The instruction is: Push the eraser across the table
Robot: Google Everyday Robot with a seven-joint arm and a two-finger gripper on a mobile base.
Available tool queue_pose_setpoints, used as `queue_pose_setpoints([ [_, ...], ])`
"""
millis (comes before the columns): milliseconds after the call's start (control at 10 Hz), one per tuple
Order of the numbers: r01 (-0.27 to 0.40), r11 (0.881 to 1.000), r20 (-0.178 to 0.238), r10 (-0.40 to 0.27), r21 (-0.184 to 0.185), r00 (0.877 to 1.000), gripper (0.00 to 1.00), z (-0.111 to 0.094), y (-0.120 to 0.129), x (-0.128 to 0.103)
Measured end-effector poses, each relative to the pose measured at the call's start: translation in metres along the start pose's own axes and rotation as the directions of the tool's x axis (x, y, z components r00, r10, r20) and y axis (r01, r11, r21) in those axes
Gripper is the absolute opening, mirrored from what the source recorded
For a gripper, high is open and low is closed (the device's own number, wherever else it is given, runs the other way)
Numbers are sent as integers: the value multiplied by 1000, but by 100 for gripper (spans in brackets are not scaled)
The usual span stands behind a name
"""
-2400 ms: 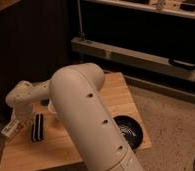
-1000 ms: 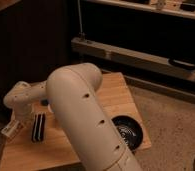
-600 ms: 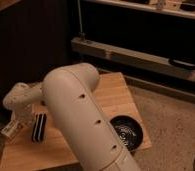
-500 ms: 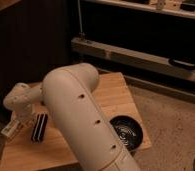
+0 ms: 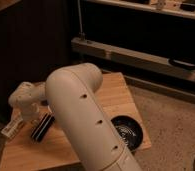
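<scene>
The eraser (image 5: 42,127) lies flat on the table (image 5: 116,92), its long axis diagonal, one end toward the front-left, the other pointing back and right; the gripper (image 5: 30,116) hangs just beside the eraser's left long flank, near its far half, fingers drawn together and clamped on nothing; whether it touches the eraser I cannot tell; a white labelled tube (image 5: 11,129) lies left of the eraser, beyond the gripper; a black round dish (image 5: 123,134) sits well to the eraser's right; a broadside shove rightward from this flank looks the likely move
</scene>
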Motion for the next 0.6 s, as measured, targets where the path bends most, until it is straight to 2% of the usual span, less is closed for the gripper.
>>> queue_pose_setpoints([
  [300,-26,999,-28,25,-19,999,0,-3,-9,8],
  [600,-24,999,-67,21,-35,998,0,5,-3,21],
])
